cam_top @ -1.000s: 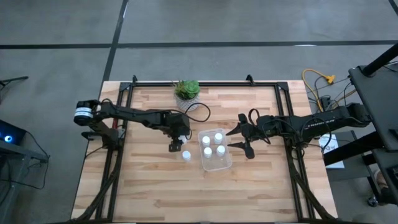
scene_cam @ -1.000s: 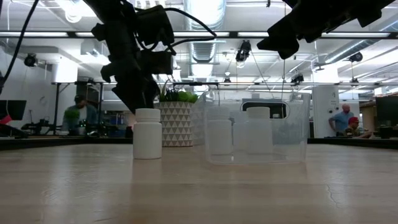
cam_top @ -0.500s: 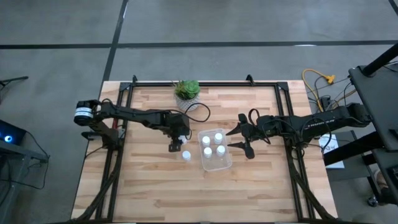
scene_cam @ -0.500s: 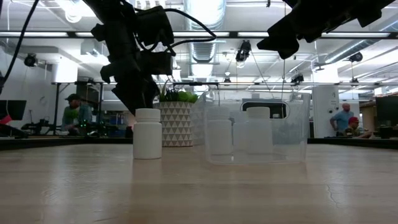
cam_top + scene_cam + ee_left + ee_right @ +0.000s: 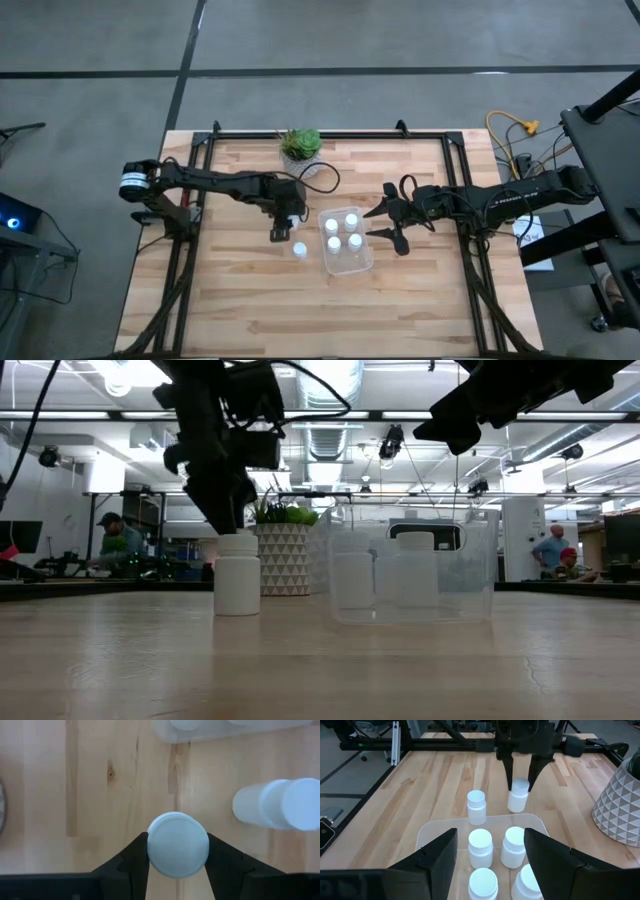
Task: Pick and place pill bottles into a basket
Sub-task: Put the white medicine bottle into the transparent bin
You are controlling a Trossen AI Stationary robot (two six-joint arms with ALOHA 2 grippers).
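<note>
My left gripper (image 5: 283, 233) points steeply down just left of the basket (image 5: 350, 264), shut on one white pill bottle (image 5: 177, 845). A second bottle (image 5: 299, 249) stands upright on its base on the wood beside it, toward the near edge (image 5: 476, 806). The clear basket (image 5: 427, 832) holds several more bottles, upright on its floor. At the basket's right side my right gripper (image 5: 379, 224) hangs open above the table, touching nothing. My left gripper pinches the bottle between its two fingers, one on each side of the white cap (image 5: 152, 845). The fingers (image 5: 510, 775) come from above, slanting down. The bottle (image 5: 518, 796) stays upright below them. Whether its base has left the table I cannot tell.
A whitish patterned pot with a green plant (image 5: 302, 148) stands on the table behind the left gripper, toward the far edge. Black frame rails run along the table's left, right and far sides. Bare wood lies toward the near edge.
My left gripper's fingers have drawn in from a wider gap and taken hold of the bottle's cap. The loose bottle, the basket and my right gripper have kept still.
</note>
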